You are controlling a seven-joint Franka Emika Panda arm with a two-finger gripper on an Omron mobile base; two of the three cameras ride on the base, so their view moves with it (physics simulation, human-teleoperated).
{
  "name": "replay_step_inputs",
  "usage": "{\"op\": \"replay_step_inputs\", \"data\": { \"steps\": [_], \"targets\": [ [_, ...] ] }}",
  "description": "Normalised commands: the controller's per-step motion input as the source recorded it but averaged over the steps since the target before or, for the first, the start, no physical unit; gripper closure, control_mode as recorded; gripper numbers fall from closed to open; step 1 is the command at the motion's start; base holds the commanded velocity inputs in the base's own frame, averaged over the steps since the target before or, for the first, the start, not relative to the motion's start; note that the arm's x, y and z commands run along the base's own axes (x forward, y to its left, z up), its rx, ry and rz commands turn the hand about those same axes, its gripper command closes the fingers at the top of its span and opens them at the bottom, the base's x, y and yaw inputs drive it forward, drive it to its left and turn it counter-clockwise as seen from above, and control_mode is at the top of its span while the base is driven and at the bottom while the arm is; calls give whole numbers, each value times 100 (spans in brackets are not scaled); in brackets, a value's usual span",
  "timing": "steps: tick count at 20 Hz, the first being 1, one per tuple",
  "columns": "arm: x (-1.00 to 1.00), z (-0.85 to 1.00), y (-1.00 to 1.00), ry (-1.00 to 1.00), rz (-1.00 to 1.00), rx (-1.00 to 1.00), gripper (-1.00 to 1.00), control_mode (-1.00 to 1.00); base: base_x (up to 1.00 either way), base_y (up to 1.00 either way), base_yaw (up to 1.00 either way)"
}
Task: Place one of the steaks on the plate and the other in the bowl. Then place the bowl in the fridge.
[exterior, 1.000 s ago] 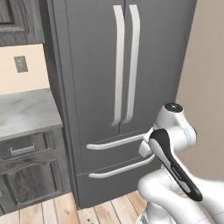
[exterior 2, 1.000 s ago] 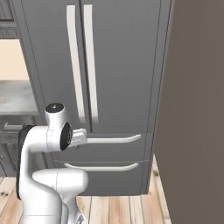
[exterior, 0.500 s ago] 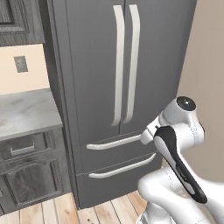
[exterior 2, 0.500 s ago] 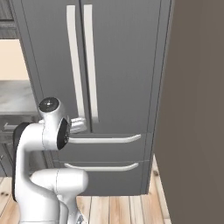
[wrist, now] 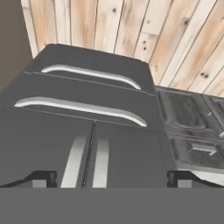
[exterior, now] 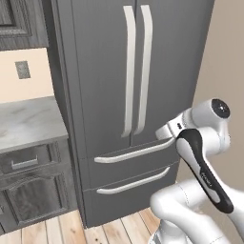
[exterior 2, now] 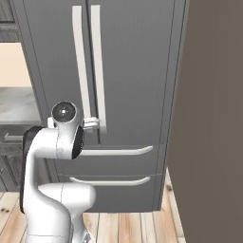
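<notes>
Squarely ahead, shut: fridge (exterior: 128, 95), both doors closed, two lower drawers closed beneath. At far left, grey countertop (exterior: 26, 121) over dark cabinets (exterior: 33, 190), beside the fridge's left wall. Centre, pale curved handles (exterior 2: 90, 71) side by side down the door seam. Right of these, jaws (wrist: 111, 179) wide apart, holding nothing, tips in front of the doors, clear of the two handles. Below, wooden floor (exterior 2: 133, 228).
</notes>
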Motion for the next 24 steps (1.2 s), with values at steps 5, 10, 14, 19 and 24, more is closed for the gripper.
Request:
{"op": "replay_step_inputs", "data": {
  "steps": [5, 10, 14, 19, 24],
  "targets": [
    [40, 45, -1, -9, -1, 9, -100, -100, 0, 0, 0],
    [39, 35, -5, 0, 0, 6, -100, -100, 0, 0, 0],
    [37, 27, -16, 0, 0, 7, -100, -100, 0, 0, 0],
    [41, 9, -15, 0, -2, 11, -100, -100, 0, 0, 0],
    [51, 0, -2, 1, 0, 5, -100, -100, 0, 0, 0]
  ]
}}
